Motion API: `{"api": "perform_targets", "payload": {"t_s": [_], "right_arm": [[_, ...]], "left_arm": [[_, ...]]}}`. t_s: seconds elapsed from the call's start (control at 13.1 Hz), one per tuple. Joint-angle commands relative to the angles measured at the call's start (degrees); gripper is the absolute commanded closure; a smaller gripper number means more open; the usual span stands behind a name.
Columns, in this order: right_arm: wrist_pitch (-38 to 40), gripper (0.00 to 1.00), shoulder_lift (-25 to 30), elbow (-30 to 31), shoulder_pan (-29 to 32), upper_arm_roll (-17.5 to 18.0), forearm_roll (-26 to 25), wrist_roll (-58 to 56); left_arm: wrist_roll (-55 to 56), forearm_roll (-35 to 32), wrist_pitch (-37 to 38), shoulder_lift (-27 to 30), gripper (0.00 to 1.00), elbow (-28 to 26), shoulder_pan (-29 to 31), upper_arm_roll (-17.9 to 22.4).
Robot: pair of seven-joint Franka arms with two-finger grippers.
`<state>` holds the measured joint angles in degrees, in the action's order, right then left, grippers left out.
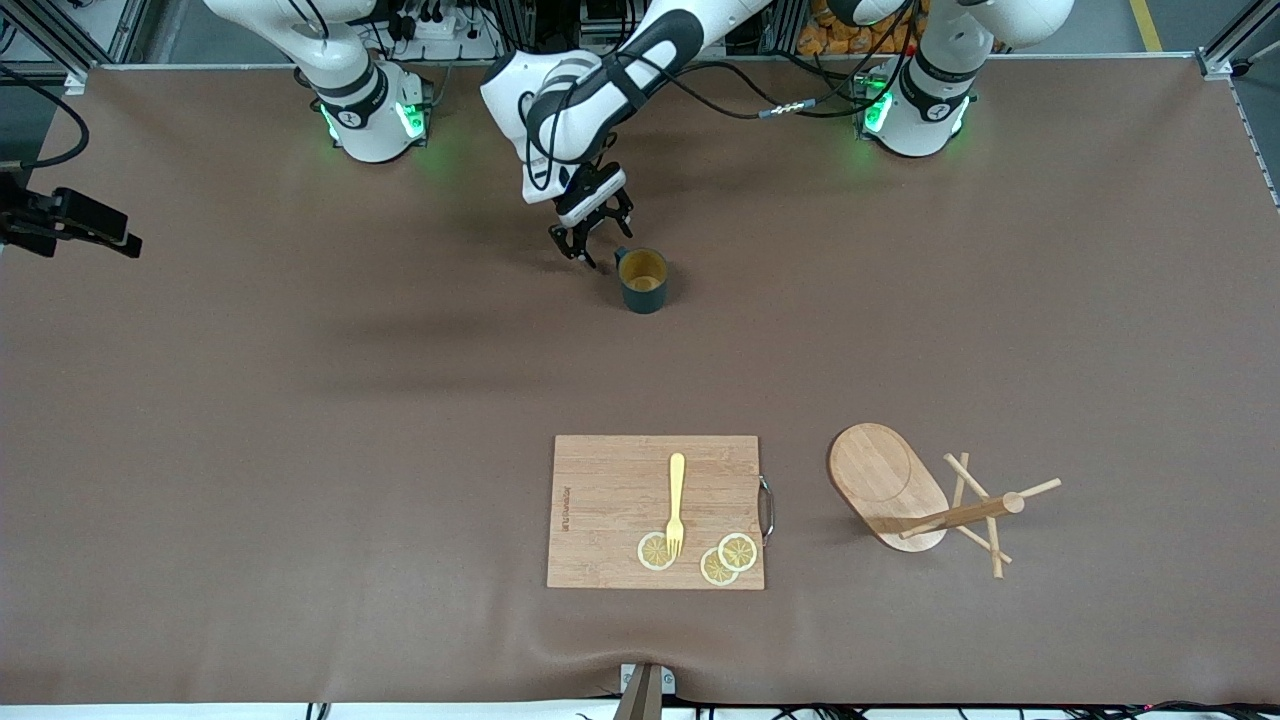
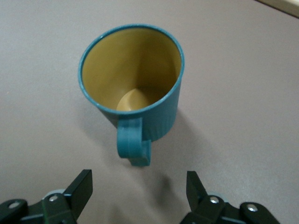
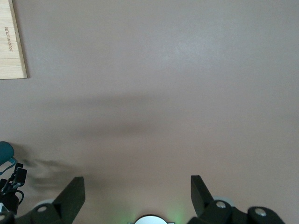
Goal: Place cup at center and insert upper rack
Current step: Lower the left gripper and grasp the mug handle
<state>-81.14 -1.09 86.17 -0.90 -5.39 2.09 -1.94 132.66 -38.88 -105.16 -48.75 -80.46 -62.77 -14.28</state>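
The dark teal cup [image 1: 642, 280] stands upright on the brown table, its yellowish inside showing, its handle [image 2: 134, 144] turned toward my left gripper. My left gripper [image 1: 590, 248] is low beside the cup, open and empty; in the left wrist view [image 2: 139, 179] its fingers stand wide apart just short of the handle, not touching it. The wooden mug tree [image 1: 930, 500] stands upright near the front camera, toward the left arm's end, oval base [image 1: 885, 478] flat on the table. My right gripper [image 3: 135, 186] is open and empty, high over bare table near its base.
A rectangular cutting board [image 1: 600, 480] lies near the front camera with a yellow fork [image 1: 676, 500] and lemon slices [image 1: 720, 558] on it; its corner shows in the right wrist view [image 3: 11, 42]. My black right gripper is held high at the right arm's end.
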Motion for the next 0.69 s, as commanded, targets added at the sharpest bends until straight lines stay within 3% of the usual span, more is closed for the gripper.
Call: {"api": "perform_targets", "payload": {"t_s": [0.0,0.23,0.38,0.61], "right_arm": [[-0.5,0.0,1.4,0.8,1.2,1.4,-1.1,1.2],[-0.8,0.0,1.4,0.8,1.3,1.4,-1.0,1.3],[-0.7,0.0,1.3,0.9,1.3,1.4,-1.0,1.2],[-0.4,0.0,1.4,1.0,1.2,1.4,-1.0,1.3]], "left_arm": [[0.9,-2.3,1.6,-0.6,0.1,1.1,-0.8,0.5],[0.9,-3.6,3.4,-0.6,0.11,1.0,-1.1,0.7],[0.9,-3.5,3.8,-0.7,0.19,0.9,-1.1,0.7],[1.1,-3.1,4.4,-0.6,0.21,0.9,-1.1,0.7]]}}
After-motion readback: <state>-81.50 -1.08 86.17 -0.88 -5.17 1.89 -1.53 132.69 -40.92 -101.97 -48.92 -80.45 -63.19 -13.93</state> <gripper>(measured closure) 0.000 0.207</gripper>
